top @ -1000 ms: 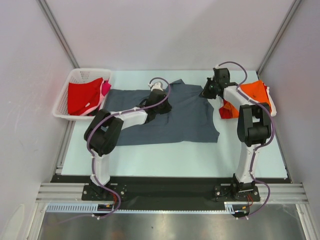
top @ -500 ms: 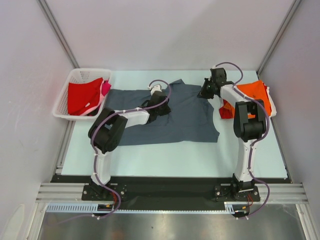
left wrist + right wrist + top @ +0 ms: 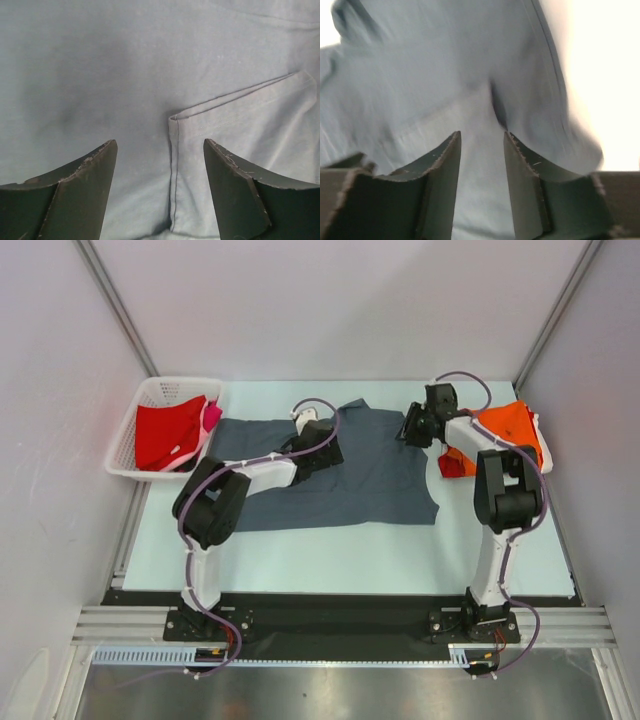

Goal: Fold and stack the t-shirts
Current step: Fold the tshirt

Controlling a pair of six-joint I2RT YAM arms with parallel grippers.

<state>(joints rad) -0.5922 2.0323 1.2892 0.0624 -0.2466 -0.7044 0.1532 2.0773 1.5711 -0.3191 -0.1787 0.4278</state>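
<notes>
Your pale worktop (image 3: 330, 550) carries the slate-grey t-shirt (image 3: 370, 475) spread flat toward its back edge, with the orange t-shirt (image 3: 510, 425) by the right edge. In the left wrist view, you see the left gripper (image 3: 160, 145) standing released over a folded hem. In the blurred right wrist view, the right gripper (image 3: 481, 134) has its jaws parted over grey cloth.

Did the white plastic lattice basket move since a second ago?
No. The white plastic lattice basket sits in the same spot at the far left corner of the pale table as before.
</notes>
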